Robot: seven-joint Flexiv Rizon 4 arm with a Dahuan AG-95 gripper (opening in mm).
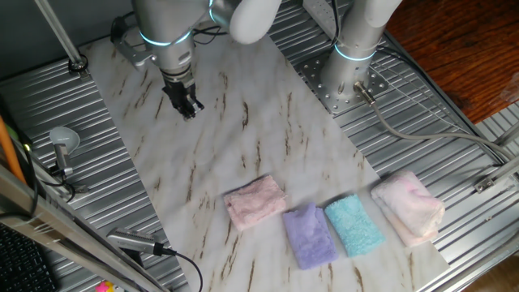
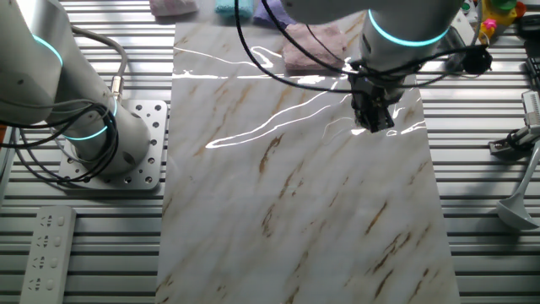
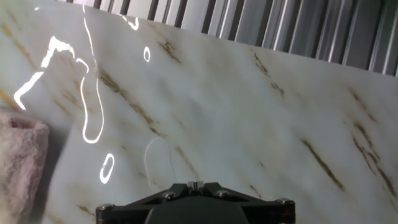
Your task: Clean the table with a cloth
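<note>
1. Four folded towels lie in a row at the lower right of one fixed view; the cloth (image 1: 255, 201), dusty pink and fluffy, is the leftmost, lying on the table (image 1: 203, 162) well apart from the gripper (image 1: 186, 104).
2. In the hand view only an edge of the cloth (image 3: 22, 162) shows at the lower left, cut off by the frame, and the fingertips show at the bottom centre, at the top edge of the black gripper body.
3. In both fixed views the dark fingers hang close together above the slab, holding nothing; how narrow the gap is I cannot tell.
4. The table is a glossy white slab with brown streaky veins and bright glare lines (image 2: 278, 118).
5. A purple towel (image 1: 309, 235), a teal towel (image 1: 353, 225) and a paler pink-white towel (image 1: 408, 207) look plush; ribbed grey metal (image 1: 65, 105) surrounds the slab.
</note>
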